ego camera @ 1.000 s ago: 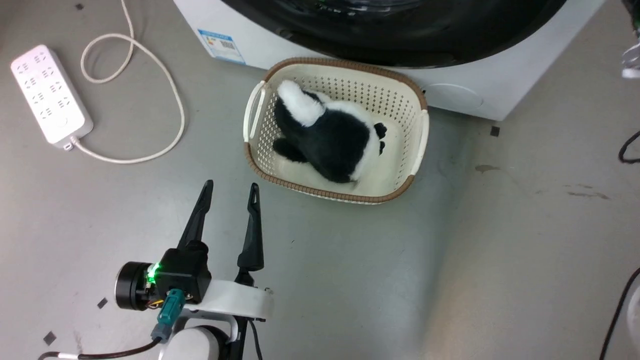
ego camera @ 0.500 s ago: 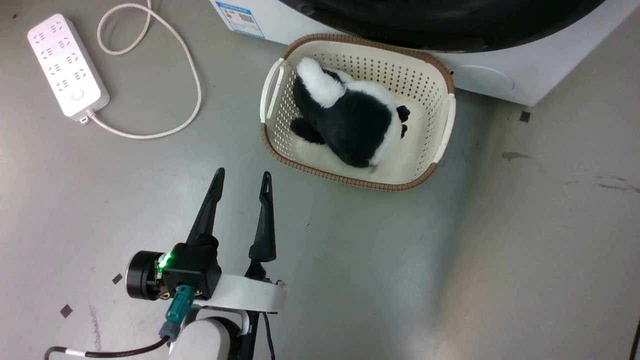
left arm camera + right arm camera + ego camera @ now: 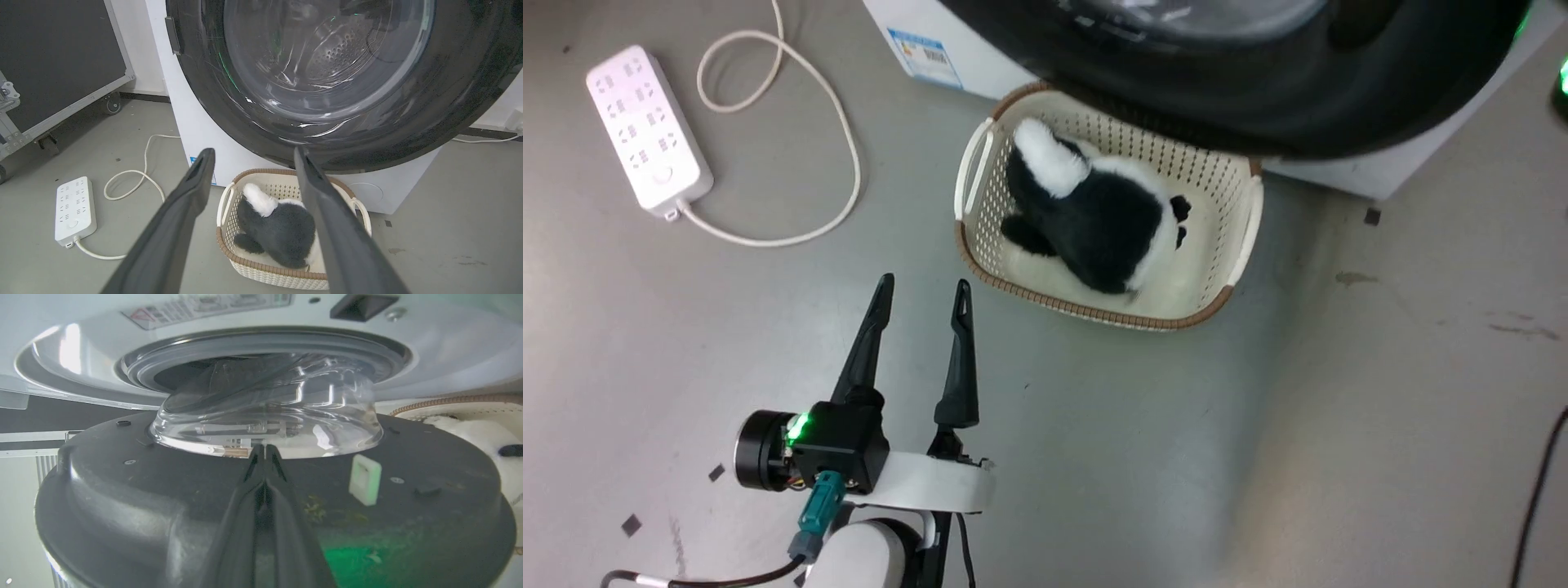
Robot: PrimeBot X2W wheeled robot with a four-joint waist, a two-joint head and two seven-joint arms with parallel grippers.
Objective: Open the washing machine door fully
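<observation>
Right hand (image 3: 264, 451), clenched empty, sat upper right against the washing machine door (image 3: 122, 490), likely to shove it wider; left hand (image 3: 925, 282) hung released, lower left

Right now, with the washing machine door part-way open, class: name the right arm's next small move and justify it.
Probably push the shut right gripper against the inner face of the washing machine door, swinging it wider: its glass bowl sits close to the drum opening, so the door is only partly open.
</observation>
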